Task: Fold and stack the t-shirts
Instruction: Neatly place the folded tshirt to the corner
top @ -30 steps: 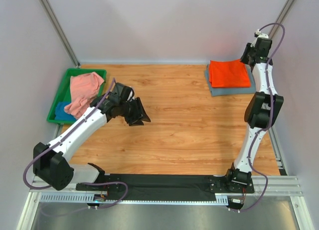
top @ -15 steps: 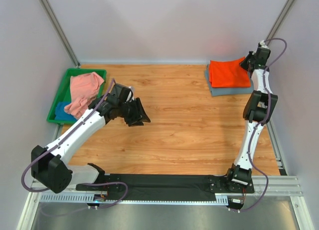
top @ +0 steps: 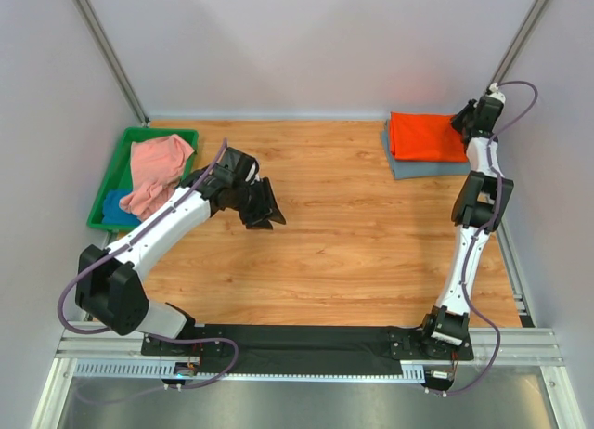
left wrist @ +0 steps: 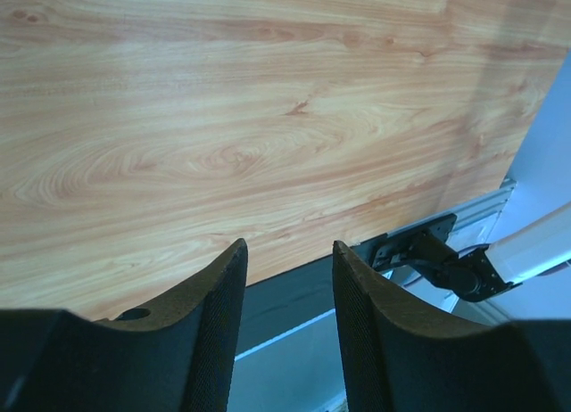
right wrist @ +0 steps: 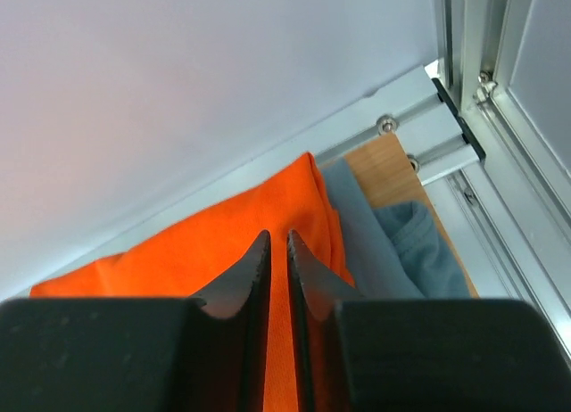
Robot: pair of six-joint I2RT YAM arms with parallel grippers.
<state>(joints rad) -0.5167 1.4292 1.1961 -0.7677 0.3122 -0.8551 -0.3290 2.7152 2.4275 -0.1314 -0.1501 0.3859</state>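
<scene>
Overall: a wooden surface [top: 353, 225] seen from above, one arm on each side, shirts at both far corners.
Left fingers [left wrist: 210, 323]: spread apart with nothing between them. They hang above bare wood left of centre, well apart from every shirt.
Left wrist view: wood grain below. Past the near edge of the surface show a metal rail [left wrist: 486, 207] and the black joint and white link of the right arm [left wrist: 500, 256].
Right fingers [right wrist: 243, 287]: drawn almost together, with only a thin slit between the tips. They hang at the far right corner over the right edge of the orange t-shirt [top: 427, 136]. Whether any cloth is caught in the slit I cannot tell.
Orange t-shirt: folded into a flat rectangle at the far right corner of the surface, lying on top of the grey-blue t-shirt [top: 429, 169].
Grey-blue t-shirt: folded, under the orange one. Its left and near edges show beyond it, and the right wrist view shows a rumpled bit at its right side.
Pink t-shirt [top: 156, 169]: unfolded and crumpled in the green tray [top: 139, 132].
Blue t-shirt [top: 113, 206]: under the pink one at the near end of the tray; only a small patch shows.
Green tray: far left corner, beside the left wall.
</scene>
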